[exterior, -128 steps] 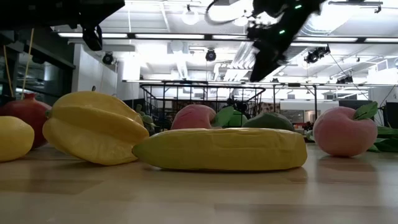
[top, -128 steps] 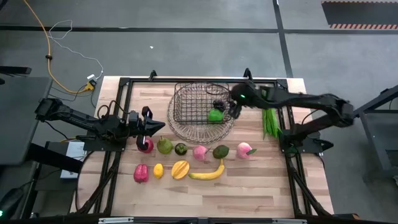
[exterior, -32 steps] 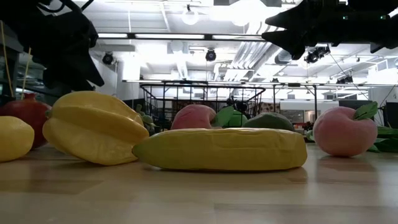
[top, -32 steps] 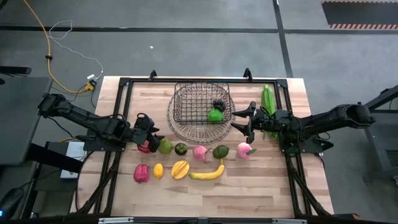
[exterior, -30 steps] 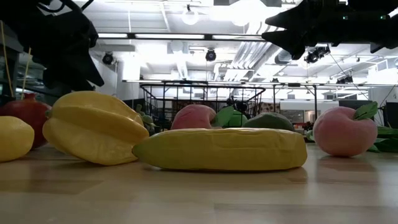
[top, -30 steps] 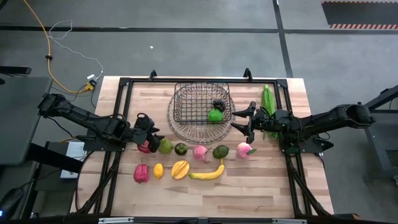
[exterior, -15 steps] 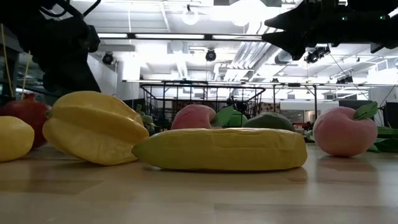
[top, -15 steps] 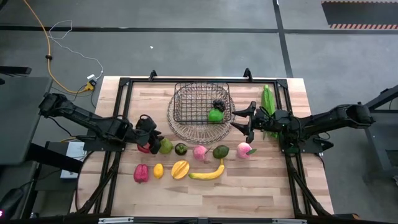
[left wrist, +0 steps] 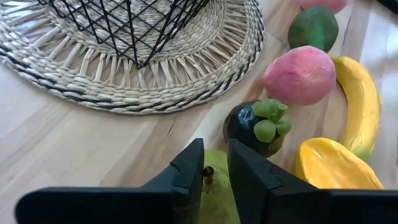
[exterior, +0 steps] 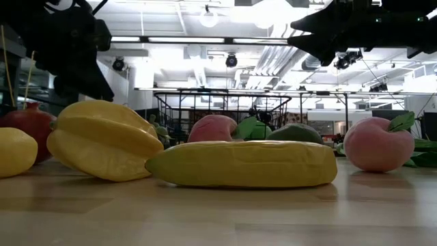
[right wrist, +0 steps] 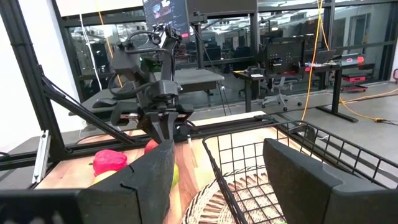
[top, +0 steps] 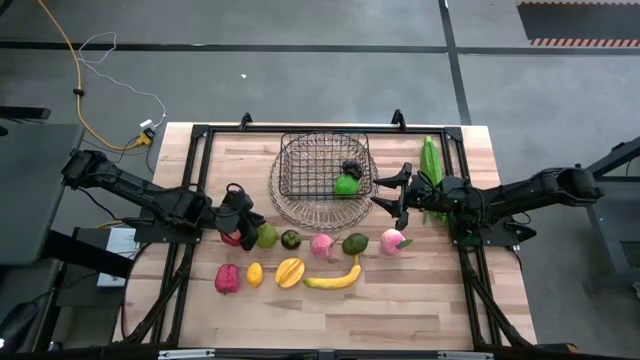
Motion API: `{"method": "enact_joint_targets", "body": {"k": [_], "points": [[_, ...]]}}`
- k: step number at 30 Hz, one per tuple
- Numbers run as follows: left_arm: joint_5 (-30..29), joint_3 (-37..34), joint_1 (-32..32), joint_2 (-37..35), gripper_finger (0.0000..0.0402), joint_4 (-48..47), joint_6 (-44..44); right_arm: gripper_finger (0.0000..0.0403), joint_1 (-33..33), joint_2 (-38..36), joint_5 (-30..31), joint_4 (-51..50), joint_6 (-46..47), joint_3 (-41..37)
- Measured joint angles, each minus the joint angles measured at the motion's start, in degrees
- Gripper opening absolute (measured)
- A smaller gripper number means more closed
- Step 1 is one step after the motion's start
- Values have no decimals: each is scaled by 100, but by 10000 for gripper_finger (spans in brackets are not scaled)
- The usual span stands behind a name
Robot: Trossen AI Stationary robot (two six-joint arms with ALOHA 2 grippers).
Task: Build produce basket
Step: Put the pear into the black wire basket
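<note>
Front row: a red pepper [top: 227, 278], lemon [top: 254, 273], starfruit [top: 290, 272] and banana [top: 335, 279] lie nearest the table's front edge, none of them touched.

Second row: a green fruit [top: 266, 236], a small dark fruit [top: 290, 239], a pink peach [top: 321, 244], an avocado [top: 355, 243] and a second peach [top: 393, 241] lie in a line just behind.

Left gripper [left wrist: 215, 149]: it is low over the green fruit at the left end of that row. Its fingers stand narrow, with the fruit's short stem [left wrist: 208, 171] between them. A red fruit [top: 232, 238] shows just beside it, partly hidden.

Step in hand: picking the green fruit, judged from the pinch at the stem. It is not yet lifted.

Basket [top: 300, 137]: it sits on a round woven mat [left wrist: 186, 74] behind the second row. It already holds a green apple [top: 346, 185] and dark grapes [top: 352, 168].

Right gripper [top: 392, 195]: it waits just beside the basket's right side, fingers wide and holding nothing.

Green husk [top: 431, 160]: it lies on the table beyond the right gripper, near the far right corner.

Next move: a straight lift, then a carry over the basket rim. A stem is a thin hold, so the fruit may swing or slip; slow travel and a low release would suit.
</note>
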Motion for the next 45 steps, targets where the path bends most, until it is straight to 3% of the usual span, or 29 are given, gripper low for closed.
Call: {"method": "enact_joint_targets", "body": {"k": [26,35,45], "points": [[12,0,0,0,7,-63,277,236,0,0,1,-4,0,1],[-831,451,-8,-2,3,57,1099,236,-1,0,0,-12,0,0],[-1660,546,-410,-2,2,1303,2288,236,-2,0,1,-91,0,-1]]}}
